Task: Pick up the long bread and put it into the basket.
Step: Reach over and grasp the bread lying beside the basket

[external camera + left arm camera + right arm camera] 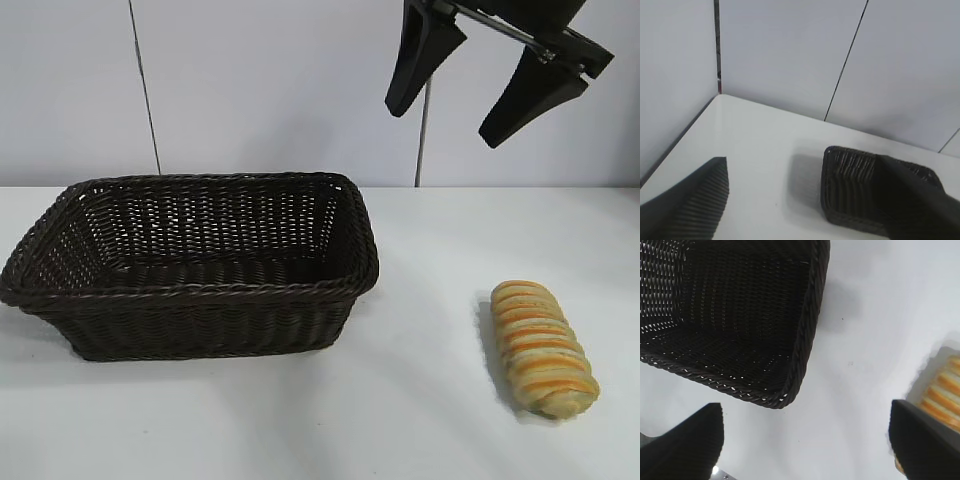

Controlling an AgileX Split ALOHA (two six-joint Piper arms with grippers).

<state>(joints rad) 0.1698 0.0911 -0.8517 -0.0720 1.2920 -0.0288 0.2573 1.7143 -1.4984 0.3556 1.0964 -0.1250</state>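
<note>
A: Hanging high at the far right of the exterior view, the right gripper (487,92) has its two dark fingers splayed wide, nothing between them, well above the white table (430,400).

B: And the long bread (542,347)? It lies on the table at the right, near side, one rounded end pointing toward us, the orange and cream ridges running across it. It is well apart from the basket (190,268), which sits at the left with nothing inside.

A: Right. The right wrist view adds something the outside camera can't: it looks straight down past that gripper's fingertips (685,445) onto one braided corner of the basket (740,325), and only an edge of the bread (940,395) peeks in beside the other fingertip. Bare table lies between the two fingers.

B: The left gripper (815,200) doesn't appear in the exterior view at all. Its own wrist view shows the fingers standing far apart, clutching nothing, with one end of the basket (855,192) seen between them, partly hidden behind one finger.

A: No bread in that view, just table, wall and wicker.
</note>
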